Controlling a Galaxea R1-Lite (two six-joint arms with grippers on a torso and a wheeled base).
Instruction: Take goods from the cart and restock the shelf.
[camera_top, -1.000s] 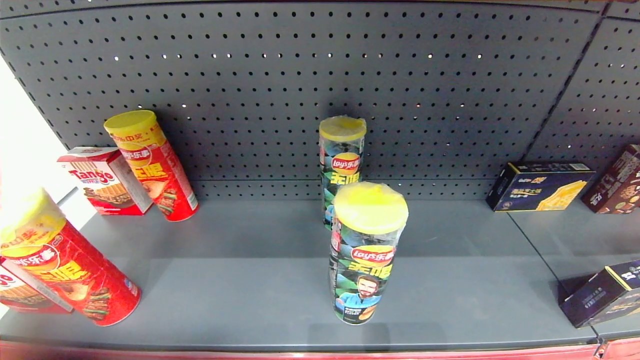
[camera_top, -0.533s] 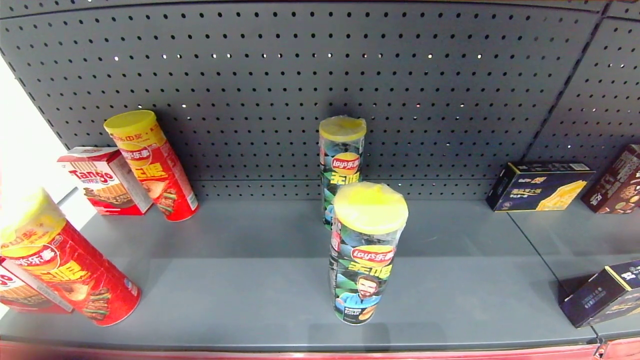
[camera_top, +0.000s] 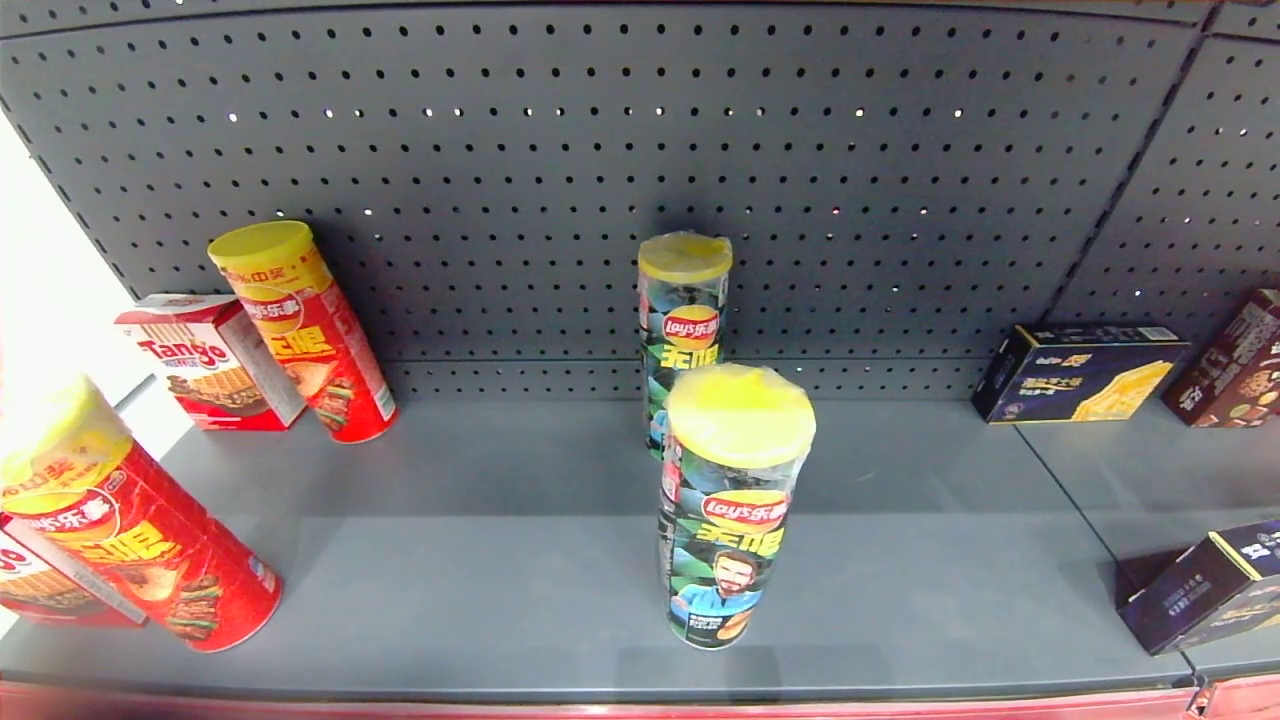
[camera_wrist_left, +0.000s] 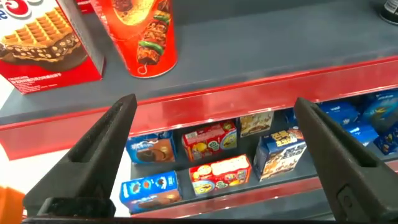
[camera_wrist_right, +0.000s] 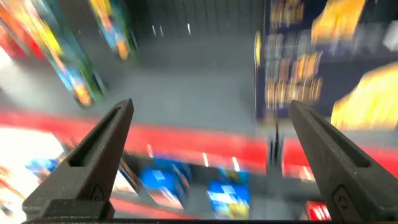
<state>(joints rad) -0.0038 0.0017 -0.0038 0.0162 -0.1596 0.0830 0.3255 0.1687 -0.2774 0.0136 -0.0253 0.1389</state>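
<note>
Head view: the grey shelf (camera_top: 480, 570) already carries goods. Landmark is the front green chip canister (camera_top: 735, 510), upright near the shelf's front edge. A second green canister (camera_top: 683, 320) stands just behind it. Two red chip canisters (camera_top: 305, 335) (camera_top: 140, 545) and a wafer box (camera_top: 205, 360) sit well to its left, dark blue boxes (camera_top: 1080, 372) (camera_top: 1195, 590) well to its right. The canisters have yellow lids and a red oval emblem over yellow characters; the print is not transcribed here.

Left wrist view: the left gripper (camera_wrist_left: 214, 109) is spread wide and empty, low before the shelf's red lip (camera_wrist_left: 249, 84), left of the landmark by the front red canister. Biscuit boxes (camera_wrist_left: 211, 155) fill the tier below.

Right wrist view, smeared: the right gripper (camera_wrist_right: 210, 104) is also apart and empty, to the landmark's right.

Judgement: the step in hand is fetching the next item from the cart. Grip it at mid-body, bring it in above the lip, and set it upright in the bare stretch on either side of the landmark. Keep clear of the tall canisters, which probably tip easily.
</note>
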